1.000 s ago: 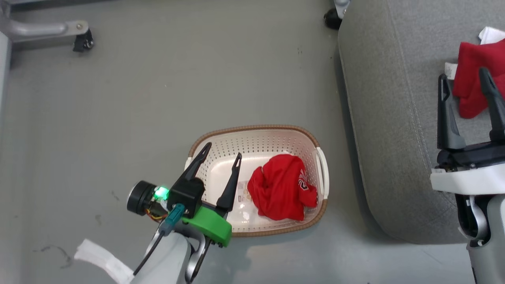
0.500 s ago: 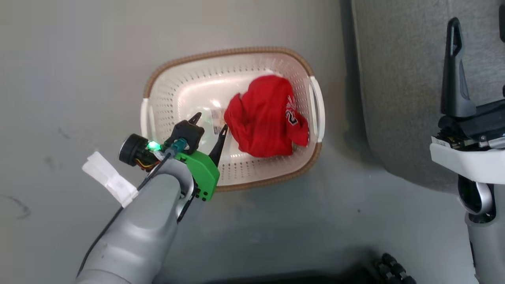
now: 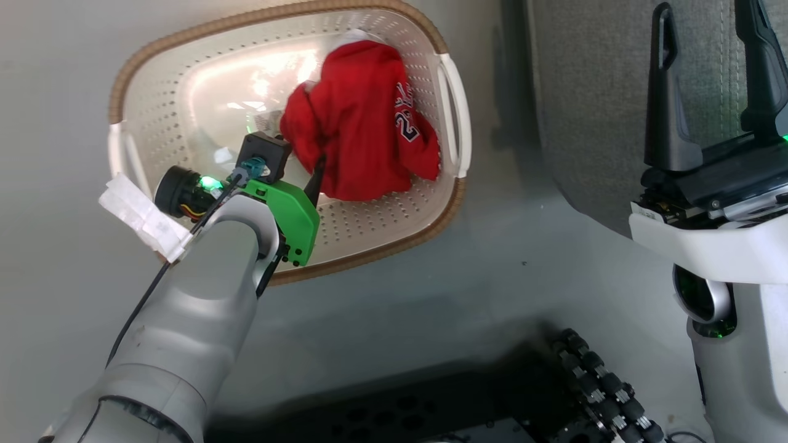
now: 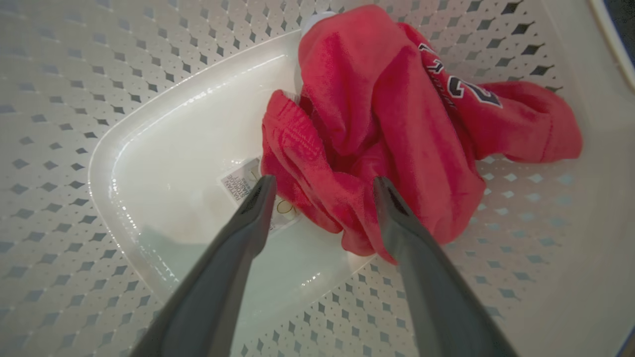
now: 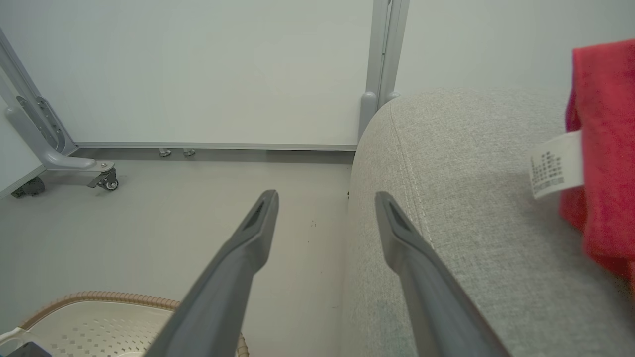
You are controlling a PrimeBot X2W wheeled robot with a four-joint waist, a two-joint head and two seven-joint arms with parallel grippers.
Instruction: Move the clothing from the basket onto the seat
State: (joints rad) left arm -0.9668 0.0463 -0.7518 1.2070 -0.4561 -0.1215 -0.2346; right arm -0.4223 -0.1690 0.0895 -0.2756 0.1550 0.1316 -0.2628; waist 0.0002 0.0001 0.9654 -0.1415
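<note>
Left gripper [image 4: 323,182]: fingers spread wide, nothing pinched. A second ago I had it above the near left rim; now it is down inside the basket.
Left fingertips: in the left wrist view, one sits over the sticker [image 4: 243,181] on the basket floor and the other over the near fold of the red garment, with that fold between them. I cannot tell whether either is touching.
Red garment [image 3: 360,123]: crumpled in the basket on the side of the handle nearest the seat, in the same heap as before, dark number print facing up.
Basket [image 3: 271,13]: on the floor [image 3: 492,277] beside the seat. It now sits larger and higher in the head view, but that is the camera dipping, not the basket moving.
Right gripper [image 5: 326,197]: spread as wide as a second ago, empty, held above the seat's edge.
Seat [image 3: 591,92]: grey cushion, close beside the basket.
Second red garment [image 5: 603,148]: lying on the seat, white care tag [image 5: 553,166] showing, apart from the right fingers.
</note>
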